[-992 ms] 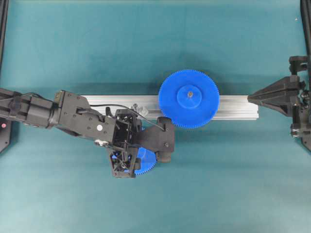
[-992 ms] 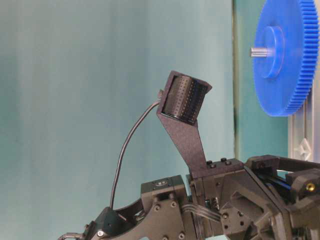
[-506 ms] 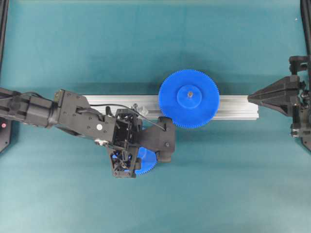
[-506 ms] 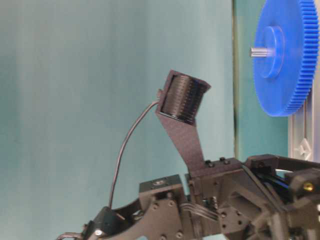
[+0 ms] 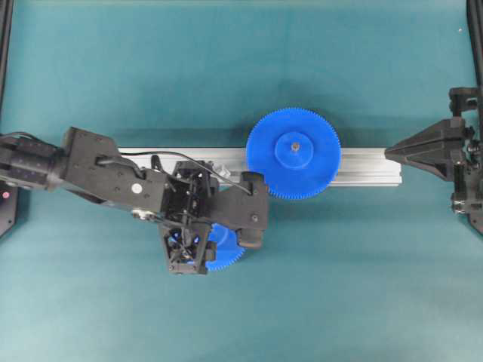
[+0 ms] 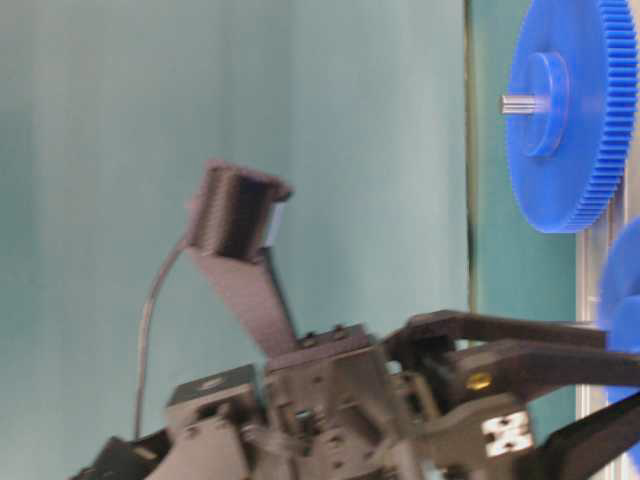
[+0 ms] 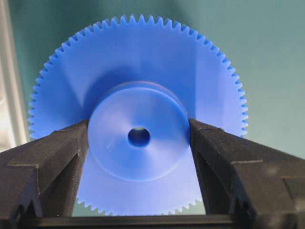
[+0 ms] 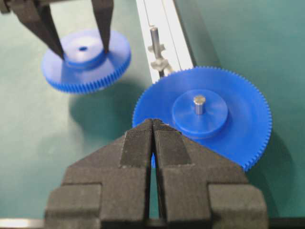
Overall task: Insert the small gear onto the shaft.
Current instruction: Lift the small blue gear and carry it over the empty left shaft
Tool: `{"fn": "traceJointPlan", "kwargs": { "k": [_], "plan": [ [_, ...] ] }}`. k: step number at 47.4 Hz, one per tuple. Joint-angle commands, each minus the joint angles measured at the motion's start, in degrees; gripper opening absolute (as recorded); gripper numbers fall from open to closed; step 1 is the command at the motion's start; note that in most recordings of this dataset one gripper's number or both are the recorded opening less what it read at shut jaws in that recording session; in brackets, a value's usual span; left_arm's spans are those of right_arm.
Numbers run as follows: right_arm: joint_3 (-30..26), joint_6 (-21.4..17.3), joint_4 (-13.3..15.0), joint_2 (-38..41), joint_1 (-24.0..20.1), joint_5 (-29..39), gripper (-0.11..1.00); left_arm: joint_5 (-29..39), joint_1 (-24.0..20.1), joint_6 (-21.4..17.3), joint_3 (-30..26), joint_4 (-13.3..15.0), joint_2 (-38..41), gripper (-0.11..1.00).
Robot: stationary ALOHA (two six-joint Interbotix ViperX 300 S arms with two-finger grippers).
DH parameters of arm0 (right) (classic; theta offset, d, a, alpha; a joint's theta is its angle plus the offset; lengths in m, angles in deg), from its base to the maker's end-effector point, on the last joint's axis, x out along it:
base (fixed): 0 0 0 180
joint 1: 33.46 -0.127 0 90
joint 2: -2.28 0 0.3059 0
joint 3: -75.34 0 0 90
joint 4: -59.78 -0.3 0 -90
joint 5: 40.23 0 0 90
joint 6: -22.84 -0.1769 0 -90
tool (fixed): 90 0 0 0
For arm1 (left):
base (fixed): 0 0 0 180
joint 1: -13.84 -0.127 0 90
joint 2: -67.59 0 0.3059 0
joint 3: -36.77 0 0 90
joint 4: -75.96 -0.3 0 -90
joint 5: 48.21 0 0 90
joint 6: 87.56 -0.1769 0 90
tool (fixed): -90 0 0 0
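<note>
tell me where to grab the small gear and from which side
By its raised round hub, from above with one finger each side. The left gripper already holds the small gear there: the hub stands proud of the fine teeth, leaving the centre hole clear for the shaft.

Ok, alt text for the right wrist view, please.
The left gripper holds the small gear by its hub, lifted above the green table. To its right, the shaft stands bare on the aluminium rail, beside the large gear. The right gripper sits shut in the foreground.
</note>
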Motion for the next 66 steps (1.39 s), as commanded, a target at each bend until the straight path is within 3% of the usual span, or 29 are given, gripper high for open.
{"fn": "traceJointPlan", "kwargs": {
  "k": [1,17,38,66],
  "plan": [
    [-0.6,-0.5,0.1,0.4,0.1,-0.6,0.04,1.4,0.1,-0.1,-2.0,-0.1,-3.5,0.75],
    [-0.4,-0.5,0.0,0.4,0.1,-0.7,0.04,9.1,-0.2,-3.5,-5.3,-0.4,-4.0,0.75],
    [-0.4,-0.5,0.0,0.4,0.1,-0.8,0.04,11.3,-3.6,-5.2,-8.7,-0.4,-6.2,0.75],
    [-0.4,-0.5,0.0,0.1,0.1,-0.8,0.04,12.9,-8.1,-8.2,-8.7,-0.5,-7.2,0.75]
  ]
}}
